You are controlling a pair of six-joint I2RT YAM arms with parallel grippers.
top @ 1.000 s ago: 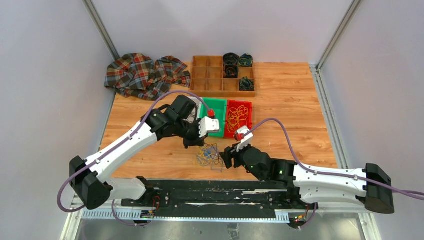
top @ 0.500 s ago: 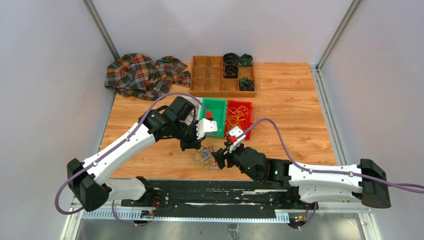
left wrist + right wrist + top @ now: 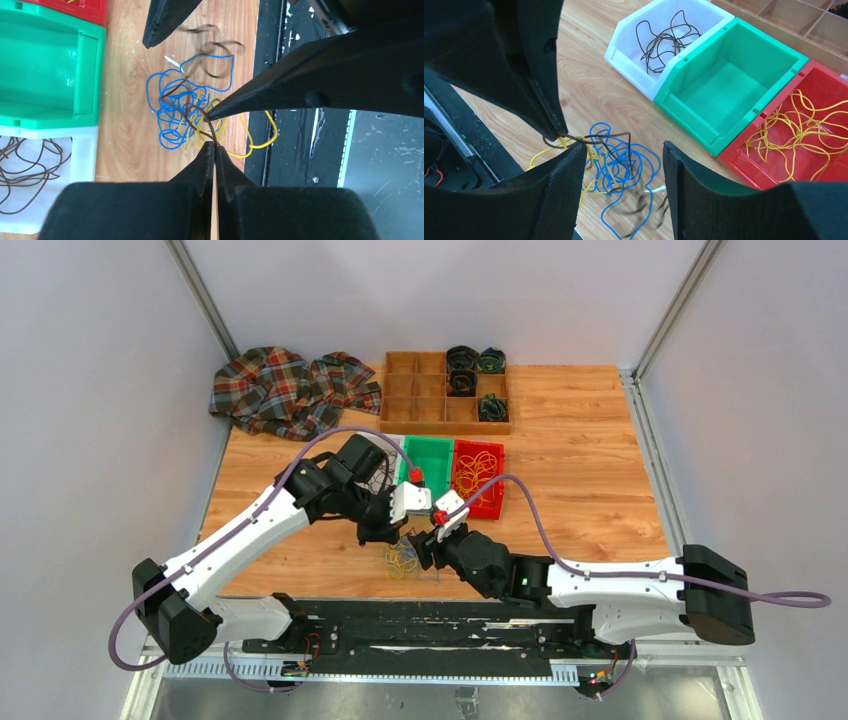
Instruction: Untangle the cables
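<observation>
Cables [image 3: 403,560] now under seemingly open right hand [image 3: 624,146], nearer left hand [image 3: 214,146].

In the top view the left hand [image 3: 388,536] and right hand [image 3: 422,548] cover part of the cables [image 3: 402,560]; single strands are too small to separate. In the left wrist view a dark loop [image 3: 216,47] is blurred and the white bin [image 3: 84,147] is cut off.

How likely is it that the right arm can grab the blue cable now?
Probably not: the right gripper hangs open well above the blue cable, brown cable between. The left gripper, shut on a brown cable, crowds it.
</observation>
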